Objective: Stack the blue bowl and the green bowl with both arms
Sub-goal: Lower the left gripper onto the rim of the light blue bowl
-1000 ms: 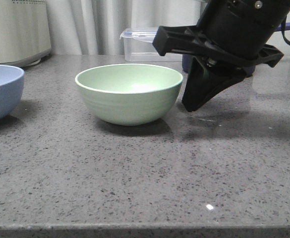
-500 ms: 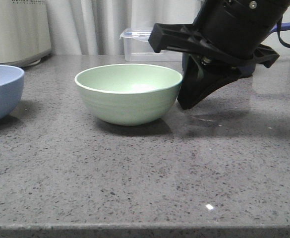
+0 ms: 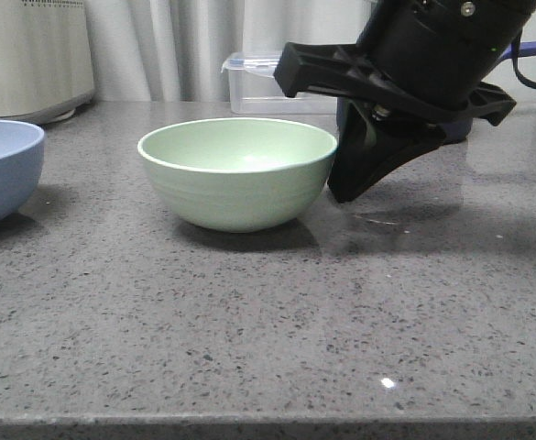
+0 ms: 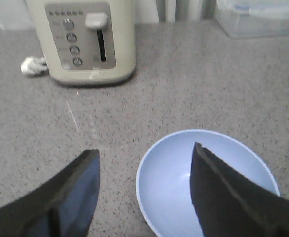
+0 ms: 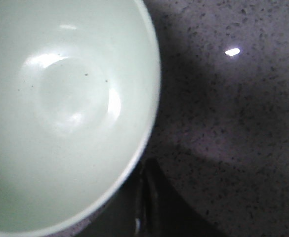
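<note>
green bowl (image 3: 238, 171), round, pale mint with faint ridges and a cream rim, sits upright on the speckled grey stone tabletop (image 3: 268, 321), near the middle. the black right gripper (image 3: 355, 179) hangs just beside its right wall; whether its jaws are open or closed cannot be told. far left stands the round, matte sky-blue bowl (image 4: 206, 182), with the left gripper (image 4: 143, 190) spread open above its rim, one finger (image 4: 223, 197) over the inside.

Left claw (image 4: 143, 195) is partly open; right claw (image 3: 345, 183) points steeply down, its spread seemingly hidden.
</note>
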Motion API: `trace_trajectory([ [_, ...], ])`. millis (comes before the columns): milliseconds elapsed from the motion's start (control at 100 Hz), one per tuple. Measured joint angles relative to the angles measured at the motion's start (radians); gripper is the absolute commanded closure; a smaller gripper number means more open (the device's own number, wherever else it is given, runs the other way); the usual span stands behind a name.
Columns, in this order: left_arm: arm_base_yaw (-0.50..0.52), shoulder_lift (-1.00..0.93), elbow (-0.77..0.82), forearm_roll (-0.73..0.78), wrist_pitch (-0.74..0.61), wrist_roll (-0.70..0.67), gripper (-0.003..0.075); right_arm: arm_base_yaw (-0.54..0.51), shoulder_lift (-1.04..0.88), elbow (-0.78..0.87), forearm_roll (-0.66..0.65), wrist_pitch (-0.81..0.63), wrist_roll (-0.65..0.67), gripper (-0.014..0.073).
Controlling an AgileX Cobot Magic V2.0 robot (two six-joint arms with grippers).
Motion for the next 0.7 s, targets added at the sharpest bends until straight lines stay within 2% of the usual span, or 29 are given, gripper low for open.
trace_trajectory([
  [280,0.021,0.29,-0.173,0.0,0.198,-0.062,0.0335,0.0,0.0,0.0,0.002,0.0,0.0,0.0664],
  [700,0.054,0.543,-0.251,0.004,0.304,-0.07,0.0335,0.0,0.0,0.0,0.002,0.0,0.0,0.0664],
])
